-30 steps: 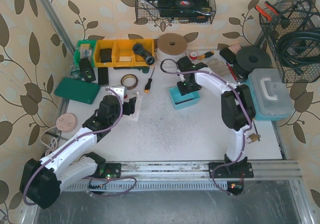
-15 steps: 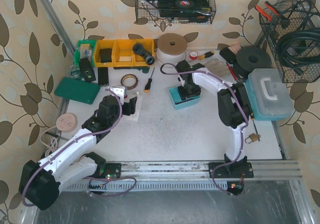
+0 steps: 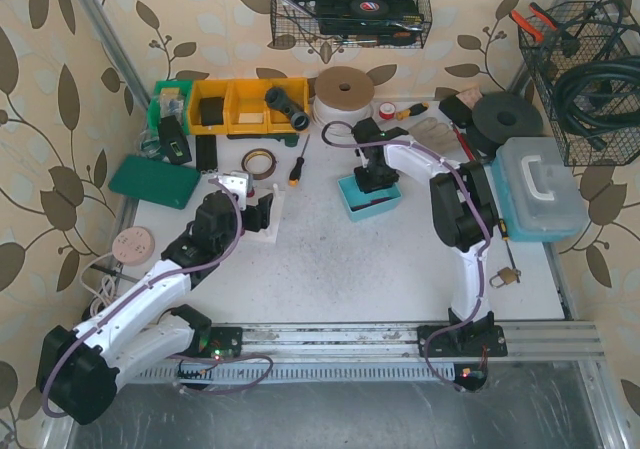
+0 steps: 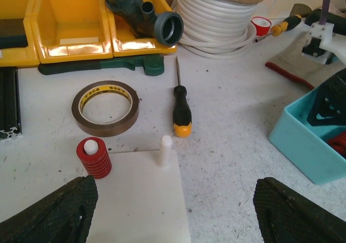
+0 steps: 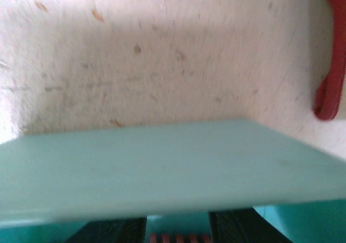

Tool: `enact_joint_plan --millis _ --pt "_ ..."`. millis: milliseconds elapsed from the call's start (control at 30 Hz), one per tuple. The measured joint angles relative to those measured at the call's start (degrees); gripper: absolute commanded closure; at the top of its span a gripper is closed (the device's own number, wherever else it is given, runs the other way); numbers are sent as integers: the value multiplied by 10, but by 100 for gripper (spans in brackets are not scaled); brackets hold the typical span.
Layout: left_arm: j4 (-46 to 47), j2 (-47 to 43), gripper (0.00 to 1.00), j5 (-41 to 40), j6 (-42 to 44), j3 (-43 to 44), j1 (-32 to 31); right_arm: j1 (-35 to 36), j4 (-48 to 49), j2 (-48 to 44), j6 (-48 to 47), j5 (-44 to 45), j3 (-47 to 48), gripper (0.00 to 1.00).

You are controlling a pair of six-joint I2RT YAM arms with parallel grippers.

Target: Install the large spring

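My right gripper (image 3: 375, 180) reaches down into the teal bin (image 3: 372, 207). In the right wrist view its two dark fingers (image 5: 114, 230) stand close on either side of a red coiled spring (image 5: 178, 237), and the bin's wall (image 5: 162, 167) hides most of them. My left gripper (image 3: 261, 214) is open and empty over the white peg board (image 4: 135, 199). On the board, a red spring (image 4: 93, 157) sits on the left peg, and the right peg (image 4: 166, 149) is bare. The bin also shows at the right of the left wrist view (image 4: 308, 140).
A tape roll (image 4: 105, 100) and a black-and-yellow screwdriver (image 4: 181, 105) lie just beyond the board. Yellow bins (image 3: 235, 105), a white cord reel (image 3: 343, 92) and a plastic case (image 3: 540, 184) ring the work area. A red tool handle (image 5: 330, 64) lies past the bin.
My right gripper has moved slightly and dropped lower into the teal bin. The left arm has barely moved.
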Motion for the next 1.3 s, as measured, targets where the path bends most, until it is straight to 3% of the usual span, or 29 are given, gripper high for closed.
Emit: enact_joint_plan --millis 200,300,500,800,1100,1300 --pt "-14 2 16 5 -1 3 0 0 51 -42 -1 16 -21 69" --pt "-14 2 15 14 -5 7 0 0 71 -96 -3 18 -50 66" --pt "-37 2 4 23 -41 20 0 0 97 -168 -47 10 -114 61" --pt "-182 -1 2 1 -156 108 0 0 120 -189 -84 -15 -151 60" --pt "-379 13 4 -3 -207 299 0 1 77 -189 -66 -29 -107 59" --pt "-452 47 2 18 -196 330 0 1 43 -156 -60 -29 -59 48"
